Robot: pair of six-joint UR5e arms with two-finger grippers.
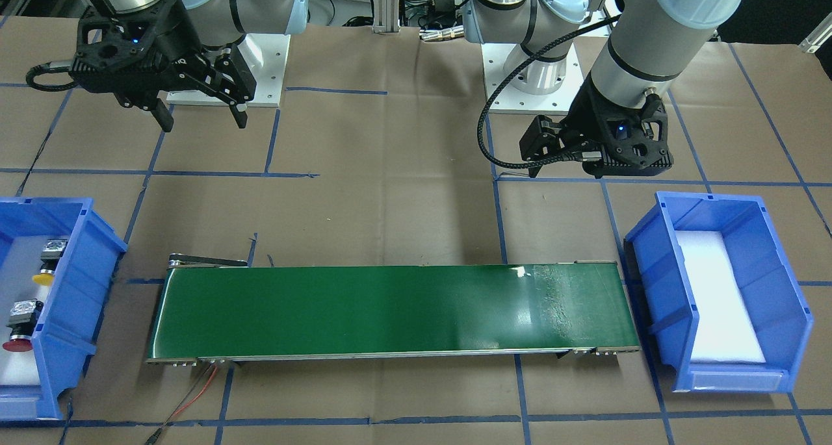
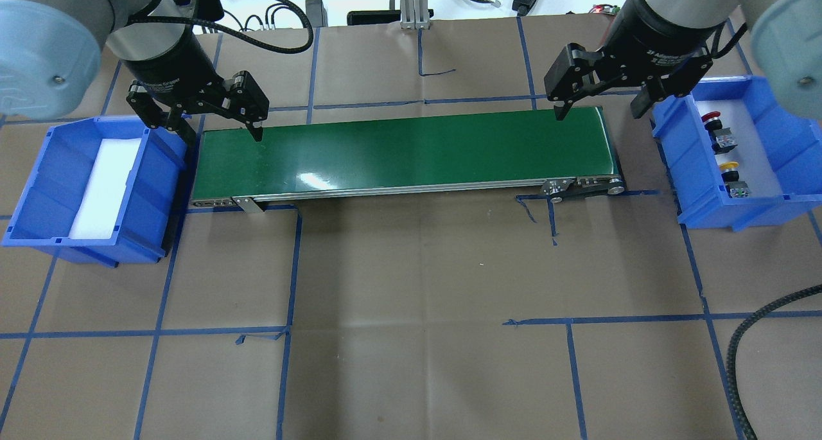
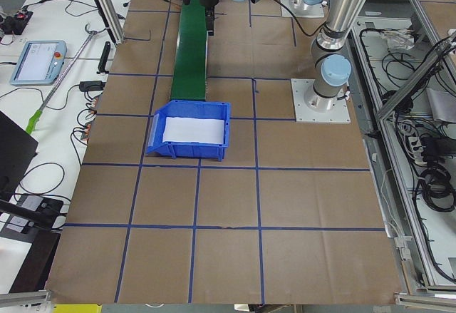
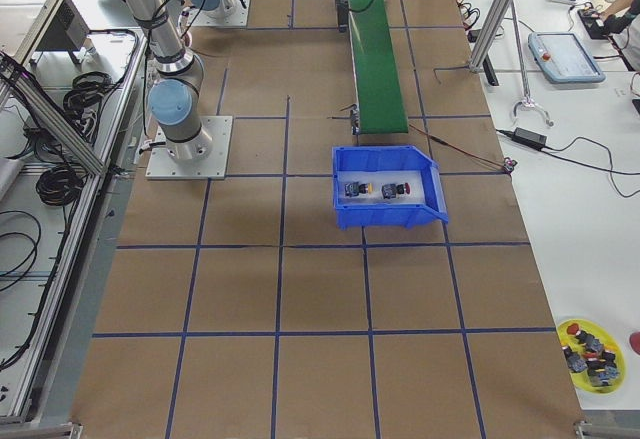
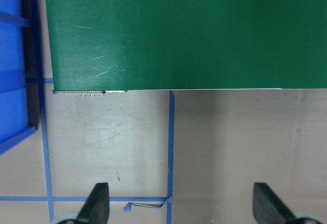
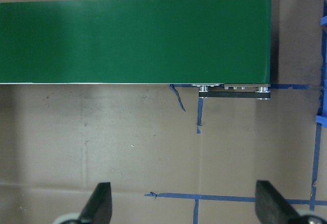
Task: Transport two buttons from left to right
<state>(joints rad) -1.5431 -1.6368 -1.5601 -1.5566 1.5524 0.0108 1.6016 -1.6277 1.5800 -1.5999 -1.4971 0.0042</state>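
Note:
The yellow-capped button (image 2: 730,167) and the red-capped button (image 2: 711,117) lie in the blue bin (image 2: 790,138) on my right side. In the front view they show at the left, yellow (image 1: 44,277) and red (image 1: 17,345). My right gripper (image 2: 598,109) is open and empty, above the conveyor's right end, just left of that bin. It also shows in the front view (image 1: 203,119). My left gripper (image 2: 221,132) is open and empty over the conveyor's left end, and in the front view (image 1: 562,164). Both wrist views show spread fingers with nothing between them.
A green conveyor belt (image 2: 404,151) lies between the two bins. The blue bin on my left (image 2: 38,189) holds only a white foam pad (image 2: 106,186). Brown paper with blue tape lines covers the table. A yellow dish (image 4: 590,349) of parts sits on a side table.

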